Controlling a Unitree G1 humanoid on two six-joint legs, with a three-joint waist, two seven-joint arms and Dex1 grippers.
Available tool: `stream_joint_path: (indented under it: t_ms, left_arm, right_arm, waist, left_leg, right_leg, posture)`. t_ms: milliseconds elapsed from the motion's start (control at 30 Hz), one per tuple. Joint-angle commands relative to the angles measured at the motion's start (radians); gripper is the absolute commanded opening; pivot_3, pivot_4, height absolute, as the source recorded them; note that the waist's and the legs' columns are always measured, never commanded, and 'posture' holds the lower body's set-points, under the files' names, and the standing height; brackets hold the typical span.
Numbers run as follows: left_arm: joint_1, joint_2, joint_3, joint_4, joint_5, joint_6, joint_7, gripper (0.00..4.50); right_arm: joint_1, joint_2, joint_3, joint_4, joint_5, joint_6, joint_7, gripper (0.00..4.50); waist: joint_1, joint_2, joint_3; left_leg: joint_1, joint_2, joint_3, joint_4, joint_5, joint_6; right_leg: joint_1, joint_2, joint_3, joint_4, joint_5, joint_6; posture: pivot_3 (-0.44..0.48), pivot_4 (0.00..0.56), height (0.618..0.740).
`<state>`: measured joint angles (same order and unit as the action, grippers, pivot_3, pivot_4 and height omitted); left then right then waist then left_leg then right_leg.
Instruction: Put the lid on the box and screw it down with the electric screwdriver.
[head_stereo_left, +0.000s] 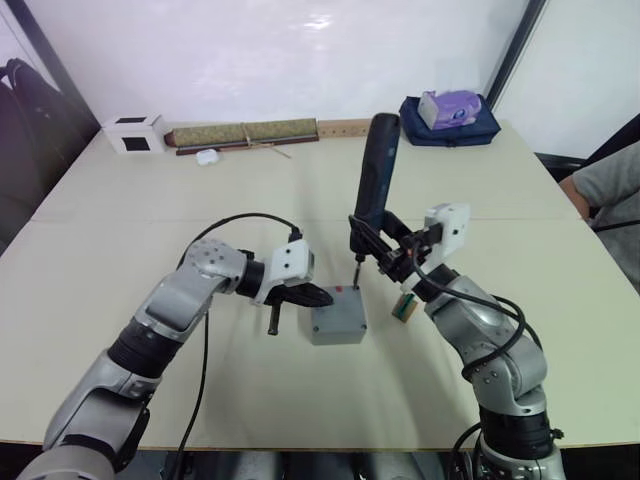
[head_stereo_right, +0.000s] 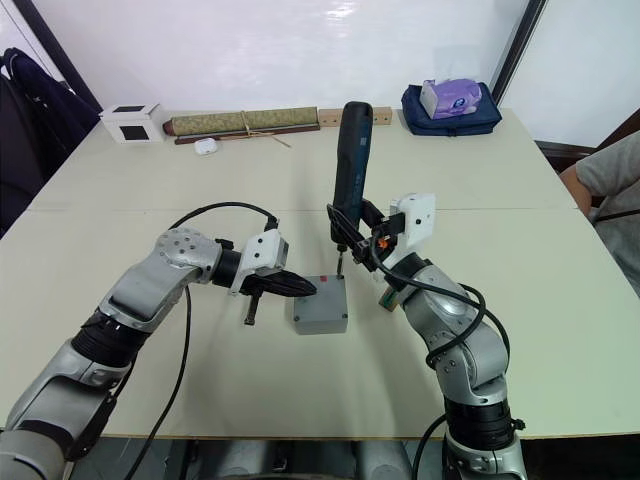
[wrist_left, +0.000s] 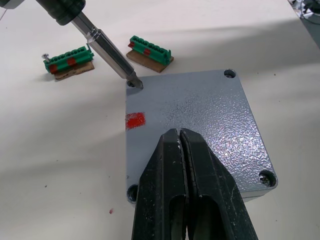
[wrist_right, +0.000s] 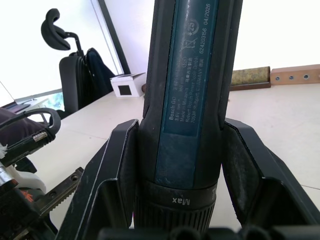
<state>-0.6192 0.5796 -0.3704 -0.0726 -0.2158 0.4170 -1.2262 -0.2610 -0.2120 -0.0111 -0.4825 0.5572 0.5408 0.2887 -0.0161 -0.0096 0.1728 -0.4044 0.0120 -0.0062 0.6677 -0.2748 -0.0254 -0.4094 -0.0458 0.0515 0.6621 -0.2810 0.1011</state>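
The small flat square grey plastic lid (wrist_left: 200, 130) sits on the small square grey plastic box (head_stereo_left: 338, 322), near the middle of the pale beige table (head_stereo_left: 150, 200). A red sticker (wrist_left: 135, 120) shows on the lid's top face near one edge. Screw holes are visible at the lid's corners.

The left gripper (wrist_left: 186, 190) has its two black fingers pressed together, tips resting on the lid's top, holding nothing between them.

The right gripper (wrist_right: 180, 175) is clamped around the long dark blue-black cylindrical electric screwdriver (head_stereo_left: 377, 170), a finger on each side of the barrel. The driver stands nearly upright, tilted slightly. Its thin metal bit (wrist_left: 112, 57) meets the lid at the corner screw hole nearest the red sticker.

Two short green terminal blocks on brown bases (wrist_left: 150, 50) lie on the table just beside the box, on the robot's right.

Along the far edge of the table: a white cube with a black square (head_stereo_left: 135, 133), a rolled olive mat (head_stereo_left: 242, 134), and a dark blue pouch with a purple tissue pack on it (head_stereo_left: 450, 118). A person's grey sleeve (head_stereo_left: 610, 185) shows at the right edge.
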Motion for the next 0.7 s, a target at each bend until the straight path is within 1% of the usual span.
stream_joint_path:
  t_ms: [33,300,467,567,700]
  left_arm:
    - [0.018,0.007,-0.027,0.026,0.031,0.009,-0.001,0.0]
    - [0.022,0.006,-0.029,0.021,0.028,0.011,0.0,0.0]
    - [0.025,0.005,-0.029,0.016,0.027,0.013,0.003,0.0]
    - [0.027,0.005,-0.03,0.015,0.026,0.014,0.003,0.0]
    - [0.029,0.005,-0.031,0.013,0.027,0.015,0.002,0.0]
  right_arm:
    - [-0.008,0.001,-0.004,-0.019,-0.011,-0.038,0.012,1.89]
    - [-0.009,0.014,-0.017,-0.011,-0.009,-0.052,0.01,1.89]
    - [0.008,0.004,0.007,-0.017,-0.031,-0.054,0.023,1.89]
    - [0.061,-0.05,0.06,-0.025,-0.093,-0.066,0.061,1.89]
    - [0.119,-0.09,0.097,-0.03,-0.13,-0.091,0.088,1.89]
  waist:
    - [0.0,0.0,0.0]
    - [0.0,0.0,0.0]
    - [0.0,0.0,0.0]
    - [0.001,0.0,0.0]
    - [0.001,-0.002,-0.003]
  left_leg:
    - [0.0,0.0,0.0,0.0,0.0,0.0]
    - [0.0,0.0,0.0,0.0,0.0,0.0]
    - [0.0,0.0,0.0,0.0,0.0,0.0]
    - [0.0,0.0,0.0,0.0,0.0,0.0]
    - [0.002,0.0,0.0,-0.001,0.0,0.0]
  right_leg:
    - [0.0,0.0,0.0,0.0,0.0,0.0]
    - [0.0,0.0,0.0,0.0,0.0,0.0]
    - [0.0,0.0,0.0,0.0,0.0,0.0]
    - [0.0,0.0,0.0,0.0,0.0,0.0]
    - [0.003,0.0,0.0,-0.001,0.0,0.0]
  posture:
    - [0.0,0.15,0.74]
    - [0.0,0.15,0.74]
    - [0.0,0.15,0.74]
    - [0.0,0.15,0.74]
    - [0.0,0.15,0.74]
